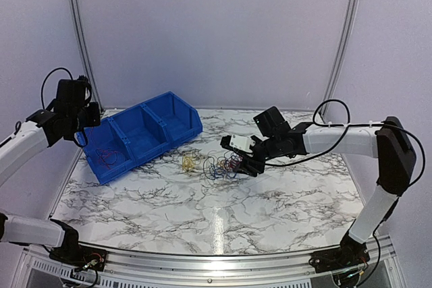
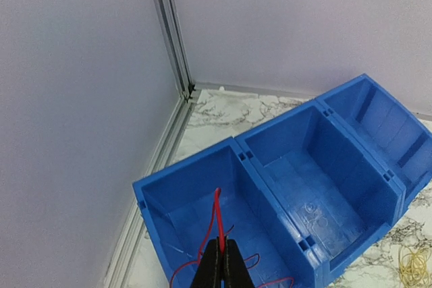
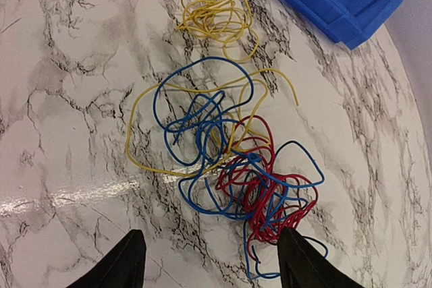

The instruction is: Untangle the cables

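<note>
Gripping a red cable (image 2: 217, 210) with closed left fingers (image 2: 210, 271) above the blue bin's (image 2: 189, 187) end compartment, at the worktop's (image 1: 169, 200) far-left corner. Hovering with right fingers (image 3: 125, 264) spread open over tangled cables (image 3: 260, 193), midway between side edges.

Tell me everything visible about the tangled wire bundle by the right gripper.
The tangled bundle of thin blue, red and yellow wires lies loose on the white marble-patterned tabletop. Blue loops spread widest, red strands knot densely on one side, and a long yellow wire curves round the other. The strands look plastic-coated and flexible. The right gripper hangs at its near edge, jaws open; contact cannot be told.
</note>
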Motion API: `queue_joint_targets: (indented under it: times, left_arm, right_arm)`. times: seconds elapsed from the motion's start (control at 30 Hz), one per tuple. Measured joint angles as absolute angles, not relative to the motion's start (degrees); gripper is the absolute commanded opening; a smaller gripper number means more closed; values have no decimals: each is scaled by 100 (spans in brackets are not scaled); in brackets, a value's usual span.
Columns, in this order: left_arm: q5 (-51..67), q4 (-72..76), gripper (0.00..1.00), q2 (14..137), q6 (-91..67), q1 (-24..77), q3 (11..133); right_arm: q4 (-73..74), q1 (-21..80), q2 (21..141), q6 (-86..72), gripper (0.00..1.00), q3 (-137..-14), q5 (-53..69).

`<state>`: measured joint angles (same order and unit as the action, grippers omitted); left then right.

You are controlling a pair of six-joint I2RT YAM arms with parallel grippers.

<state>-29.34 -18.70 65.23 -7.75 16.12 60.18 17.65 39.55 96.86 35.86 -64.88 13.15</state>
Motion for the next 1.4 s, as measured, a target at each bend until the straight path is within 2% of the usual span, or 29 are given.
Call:
queue_joint_targets:
  times: [0.2,0.4,0.47,0.5,0.67,0.87,1.1,1.4]
  left_arm:
    - [-2810,-1927,0,6886,-1358,1612,5492]
    - [-2644,-1894,0,7826,-1470,1603,5557]
    - [-2552,-1861,3,8090,-1483,1540,5599]
    - [-2488,-1850,0,8228,-1492,1472,5640]
    - [-2137,-1811,0,8595,-1603,1098,5675]
    - [-2082,-1852,0,8243,-1562,980,5905]
    - [-2764,-1667,0,7260,-1131,980,6611]
    - [-3133,-1219,0,7205,-705,980,6569]
  right_arm:
    - [1765,3955,9697,3586,67,-6488,1345]
    - [1765,3955,9699,3588,67,-6488,1347]
    - [1765,3955,9699,3590,67,-6488,1347]
    - [1765,3955,9699,3590,67,-6488,1347]
    - [1765,3955,9699,3592,66,-6488,1347]
    - [1765,3955,9719,3607,66,-6488,1358]
    - [1776,3955,9767,3607,66,-6488,1387]
    - [1780,3955,9767,3605,66,-6488,1389]
